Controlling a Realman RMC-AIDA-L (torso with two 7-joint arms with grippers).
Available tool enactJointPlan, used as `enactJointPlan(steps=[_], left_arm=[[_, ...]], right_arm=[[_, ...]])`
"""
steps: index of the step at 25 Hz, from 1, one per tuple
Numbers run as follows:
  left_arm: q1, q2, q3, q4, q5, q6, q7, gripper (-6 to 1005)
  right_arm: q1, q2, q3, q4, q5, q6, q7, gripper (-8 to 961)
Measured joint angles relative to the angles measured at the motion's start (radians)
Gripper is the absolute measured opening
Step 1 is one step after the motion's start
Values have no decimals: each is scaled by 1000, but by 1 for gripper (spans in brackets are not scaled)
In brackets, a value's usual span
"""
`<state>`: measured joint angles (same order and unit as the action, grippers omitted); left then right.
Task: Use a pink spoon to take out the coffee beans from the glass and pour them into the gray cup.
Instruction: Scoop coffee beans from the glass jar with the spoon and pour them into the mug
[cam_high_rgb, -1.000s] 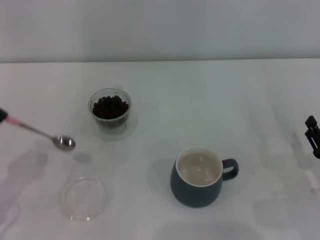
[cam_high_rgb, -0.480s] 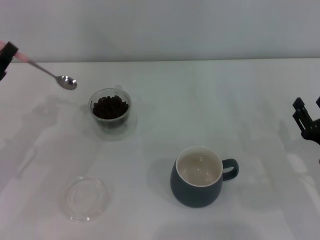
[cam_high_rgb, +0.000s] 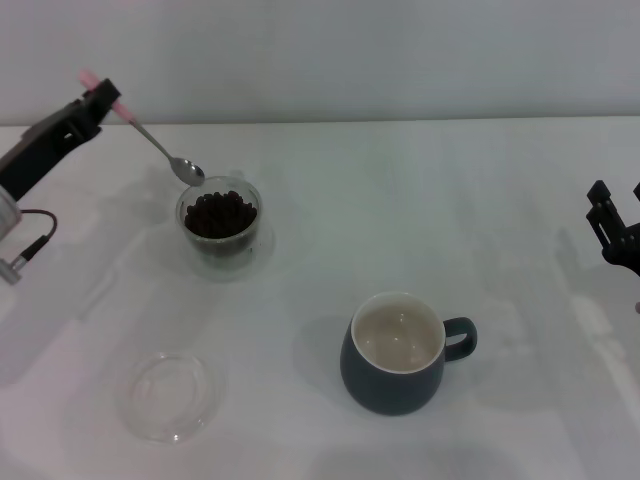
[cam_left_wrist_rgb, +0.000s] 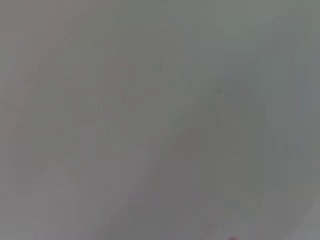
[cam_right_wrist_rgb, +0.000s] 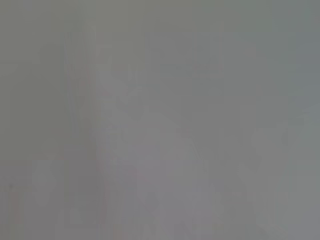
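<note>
My left gripper (cam_high_rgb: 100, 103) is at the far left, raised over the table, shut on the pink spoon (cam_high_rgb: 150, 137) by its pale pink handle end. The spoon slants down to the right; its empty metal bowl hangs just above the far left rim of the glass (cam_high_rgb: 220, 228). The glass holds the dark coffee beans (cam_high_rgb: 220, 213). The gray cup (cam_high_rgb: 395, 353) stands nearer, right of centre, its cream inside empty and its handle pointing right. My right gripper (cam_high_rgb: 617, 231) is at the right edge, open and empty. Both wrist views show only plain grey.
A flat shallow clear glass dish (cam_high_rgb: 168, 395) lies at the near left on the white table (cam_high_rgb: 400, 200). A cable hangs from my left arm (cam_high_rgb: 30, 160) at the left edge.
My left gripper has carried the spoon level, farther away along the left edge and then to the right, bringing its bowl over the glass. My right gripper has shifted slightly at the right edge.
</note>
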<state>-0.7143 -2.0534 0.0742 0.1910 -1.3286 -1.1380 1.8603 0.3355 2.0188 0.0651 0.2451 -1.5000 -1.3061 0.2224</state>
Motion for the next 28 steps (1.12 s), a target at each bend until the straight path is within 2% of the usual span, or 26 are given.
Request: enactJointPlan(steps=[5,18,28], left_arm=[[-23,-1,81,1,-5,35,-17,126],[-9,-20,94,-19,-1,68,-24,127],[11,-24,86,-78,-17,98,-27,127]], right_arm=[[0,0,13,0,0,12,0,619],[-10,0,14,-1,0,13,0,619],[-23,0,6,8,-8,11,0,619]])
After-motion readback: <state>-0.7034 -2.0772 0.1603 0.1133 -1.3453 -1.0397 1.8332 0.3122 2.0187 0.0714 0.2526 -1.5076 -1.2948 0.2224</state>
